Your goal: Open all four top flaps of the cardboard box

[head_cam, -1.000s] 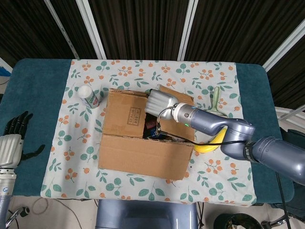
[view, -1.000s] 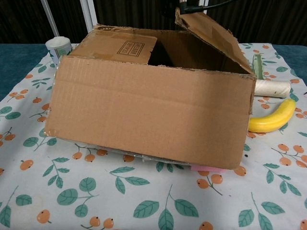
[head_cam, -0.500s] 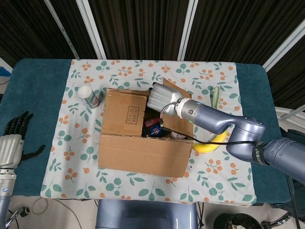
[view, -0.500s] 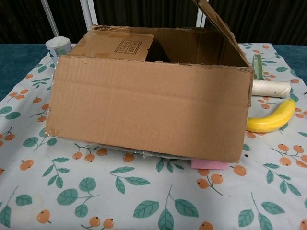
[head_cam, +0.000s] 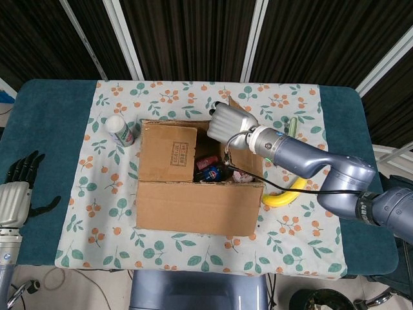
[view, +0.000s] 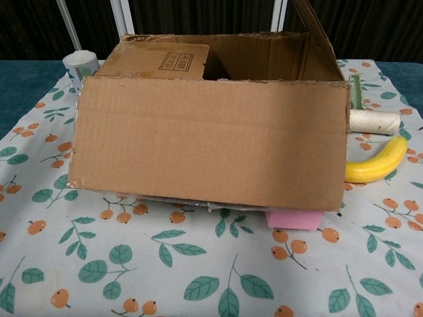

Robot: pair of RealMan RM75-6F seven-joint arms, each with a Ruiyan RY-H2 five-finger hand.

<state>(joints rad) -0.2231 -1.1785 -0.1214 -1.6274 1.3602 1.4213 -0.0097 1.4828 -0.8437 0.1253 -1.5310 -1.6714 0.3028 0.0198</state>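
The cardboard box [head_cam: 193, 169] stands mid-table on the floral cloth. Its left flap [head_cam: 168, 152] lies flat over the opening. The front flap [head_cam: 200, 208] hangs outward toward me and fills the chest view as the front flap [view: 208, 142]. The right flap [view: 314, 28] stands nearly upright. My right hand [head_cam: 230, 122] presses against the inner side of that flap at the box's back right corner, fingers stretched out. A blue can [head_cam: 211, 172] and other items show inside. My left hand [head_cam: 18, 192] hangs off the table's left side, fingers apart, holding nothing.
A white bottle [head_cam: 120, 131] stands left of the box. A banana [view: 375, 162], a white roll [view: 374, 121] and a green utensil [head_cam: 292, 130] lie to the right. A pink block [view: 297, 219] pokes out under the box's front right corner.
My right hand has moved back and to the right, swinging the right flap from a low slant up to nearly upright. The box shifted slightly. The left hand stayed still.
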